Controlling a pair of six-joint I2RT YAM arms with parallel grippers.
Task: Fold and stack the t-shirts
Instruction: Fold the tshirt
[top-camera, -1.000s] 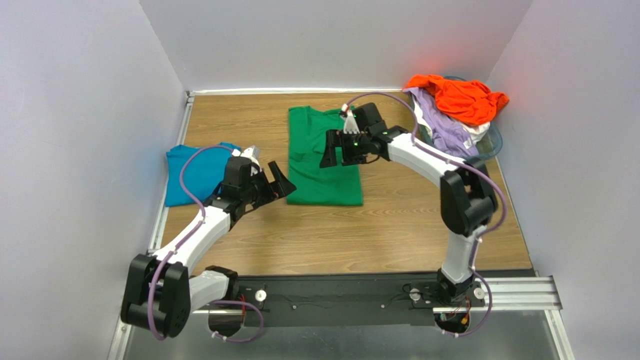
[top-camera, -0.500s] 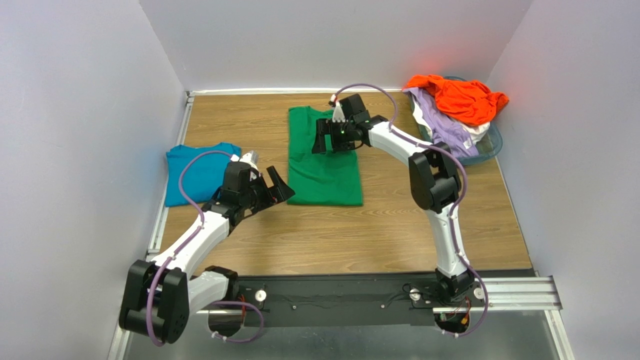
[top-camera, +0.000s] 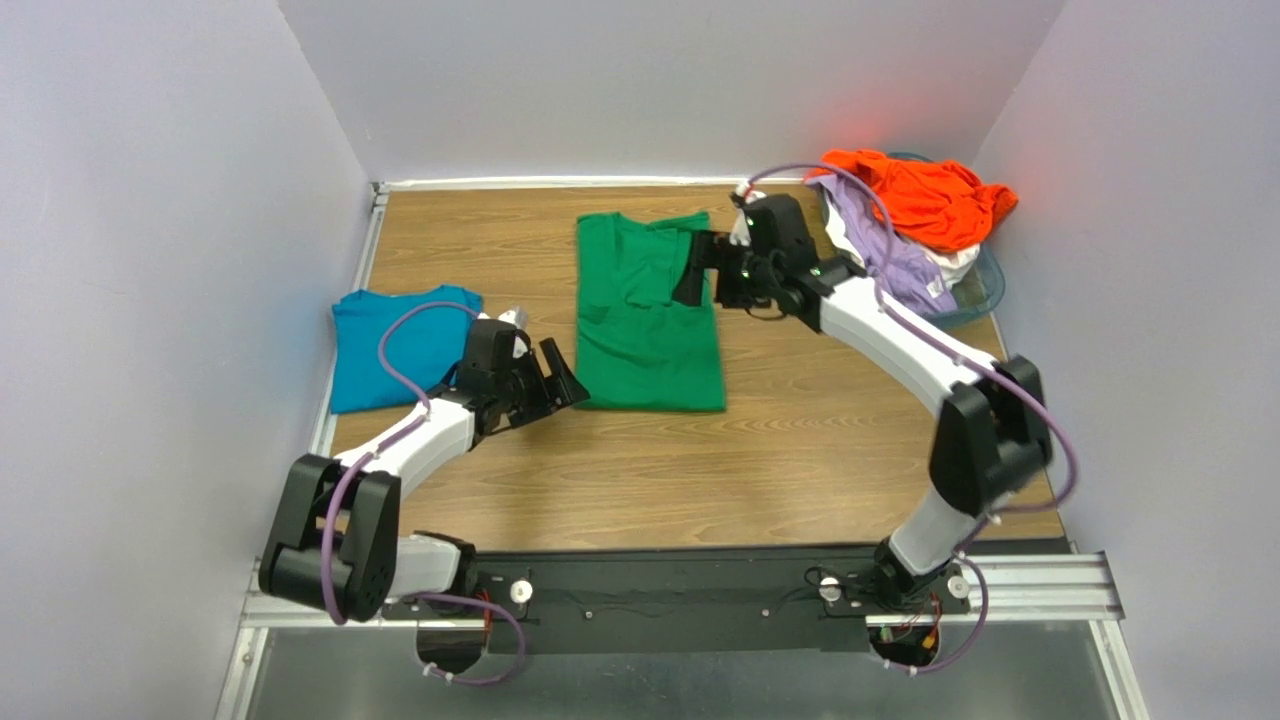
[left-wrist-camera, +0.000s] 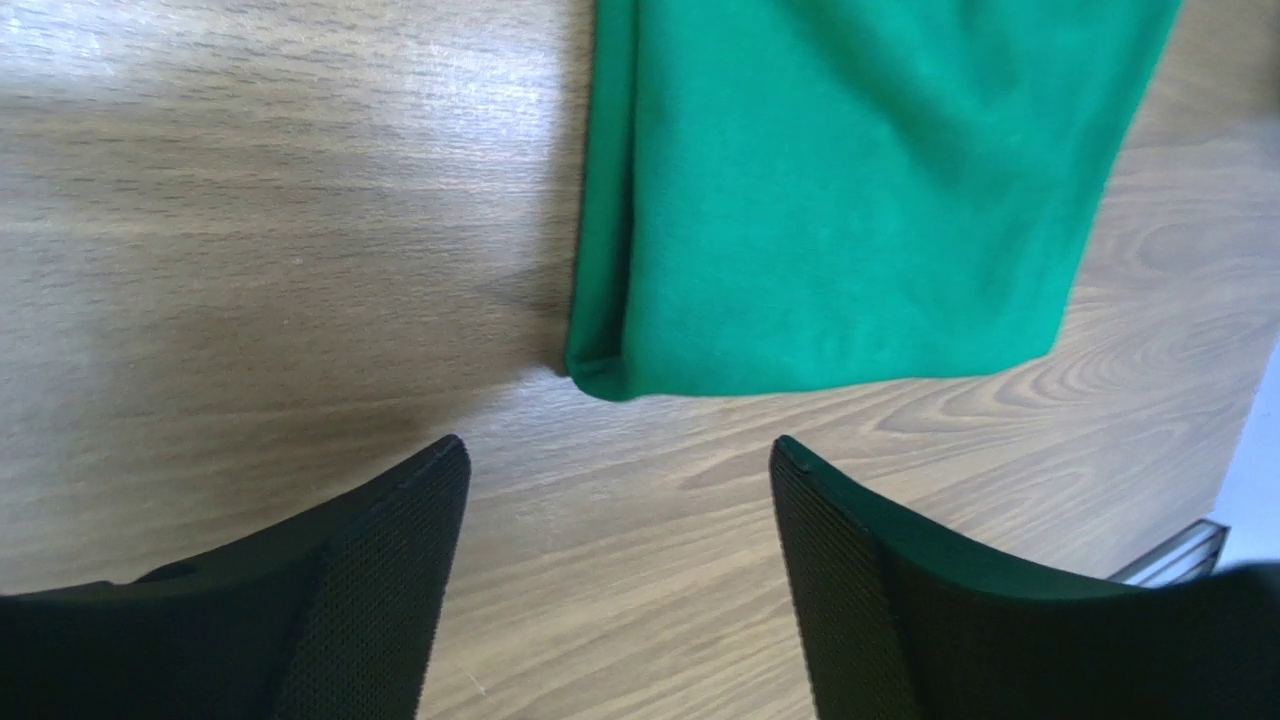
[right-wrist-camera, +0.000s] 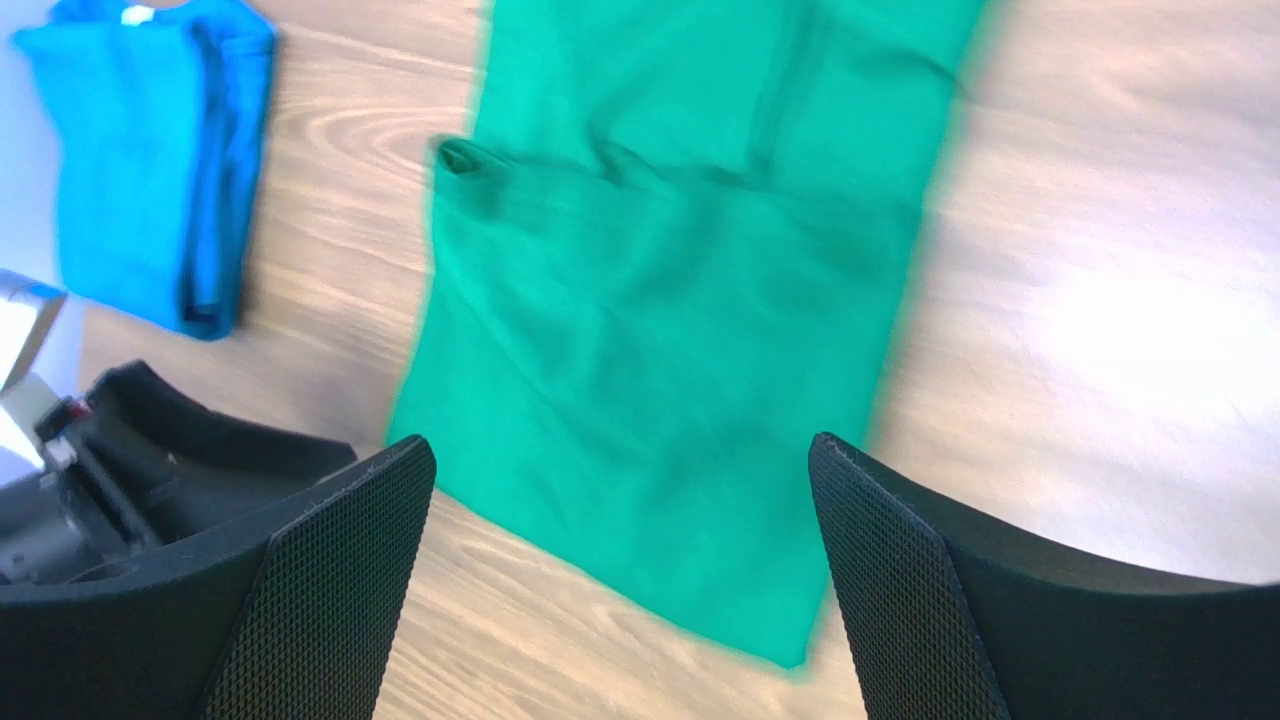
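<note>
Top external view: the green t-shirt (top-camera: 646, 323) lies folded on the table (top-camera: 842, 450), the teal-blue t-shirt (top-camera: 394, 348) to its left. The left gripper (top-camera: 559, 378), jaws apart, sits by the green shirt's near-left corner. The right gripper (top-camera: 694, 270), also spread, hovers over its far-right edge, seemingly clear of the cloth. An orange t-shirt (top-camera: 920, 195) covers the far part of the basket (top-camera: 984, 278).

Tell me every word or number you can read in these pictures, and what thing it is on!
None: no word, number or sign can be read here.
The bright green cloth t-shirt is plain.
The folded teal-blue cloth t-shirt is plain; a tiny white patch at its collar may be a label, too small to read.
The orange cloth t-shirt on the heap shows no print.
</note>
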